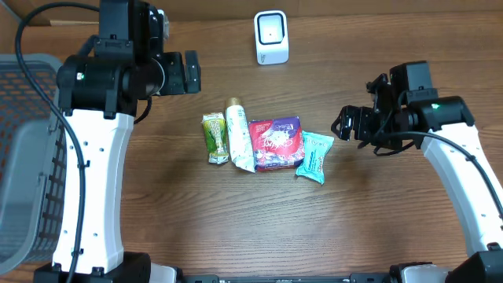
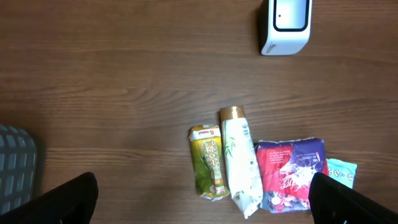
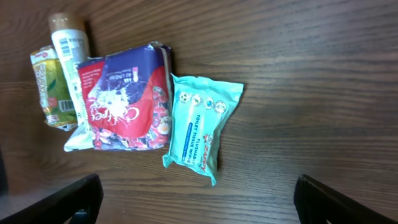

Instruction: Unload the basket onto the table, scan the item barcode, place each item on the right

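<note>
Wood surface (image 1: 236, 228), open brown grain along the near edge between the two arm bases. Mid-surface, four items lie flat in a tight row running left-right.

- carton (image 1: 214, 138), green, leftmost; long axis near-far.
- tube (image 1: 239, 137), white, touching the carton's right side; long axis near-far, gold cap toward the far edge, crimped end nearest and over the next pack's corner.
- red pack (image 1: 274, 143), roughly square, print face up.
- wipes (image 1: 315, 156), teal, rightmost, edge to edge with the red pack; long axis near-far, slightly tilted.

Open wood on all sides of the row, widest on the near side and to the right.

Right hand (image 1: 343, 123) is just right of the wipes, above the surface, fingers spread wide, nothing held. Left hand (image 1: 192, 72) sits left of the row and farther back, fingers also wide apart, holding nothing.

Basket (image 1: 23, 157), grey mesh, takes up the left edge beside the left arm.

Scanner (image 1: 271, 37), white, stands near the far edge, well apart from the row, bare wood between them.
</note>
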Robot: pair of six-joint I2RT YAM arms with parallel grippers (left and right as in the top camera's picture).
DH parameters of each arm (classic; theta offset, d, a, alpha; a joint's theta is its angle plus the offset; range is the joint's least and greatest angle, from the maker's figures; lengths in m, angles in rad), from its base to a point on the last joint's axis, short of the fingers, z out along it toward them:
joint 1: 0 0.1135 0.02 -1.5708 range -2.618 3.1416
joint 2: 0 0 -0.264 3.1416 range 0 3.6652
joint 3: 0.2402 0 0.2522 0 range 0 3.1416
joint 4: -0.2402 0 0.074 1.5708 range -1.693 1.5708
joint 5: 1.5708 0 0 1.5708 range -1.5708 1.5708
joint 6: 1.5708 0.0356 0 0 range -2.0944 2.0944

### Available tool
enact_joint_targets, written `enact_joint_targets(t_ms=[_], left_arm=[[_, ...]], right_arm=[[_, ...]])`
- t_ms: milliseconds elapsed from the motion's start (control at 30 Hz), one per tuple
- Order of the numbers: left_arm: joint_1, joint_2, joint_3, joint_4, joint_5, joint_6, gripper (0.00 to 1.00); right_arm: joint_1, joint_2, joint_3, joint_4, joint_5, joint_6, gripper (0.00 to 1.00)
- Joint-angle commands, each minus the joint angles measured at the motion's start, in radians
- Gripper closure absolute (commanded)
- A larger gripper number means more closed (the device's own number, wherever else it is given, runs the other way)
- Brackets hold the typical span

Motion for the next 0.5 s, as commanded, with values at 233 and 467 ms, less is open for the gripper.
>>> enact_joint_targets(t_ms=[233, 467], left_arm=[[-0.002, 0.003, 0.009, -0.002, -0.009, 0.008, 0.0], [-0.002, 0.003, 0.009, -0.002, -0.009, 0.008, 0.0]], right_arm=[[-0.005, -0.001, -0.201, 0.141, -0.05, 0.066, 0.22], [-0.005, 0.004, -0.349, 0.324, -0.1, 0.119, 0.33]])
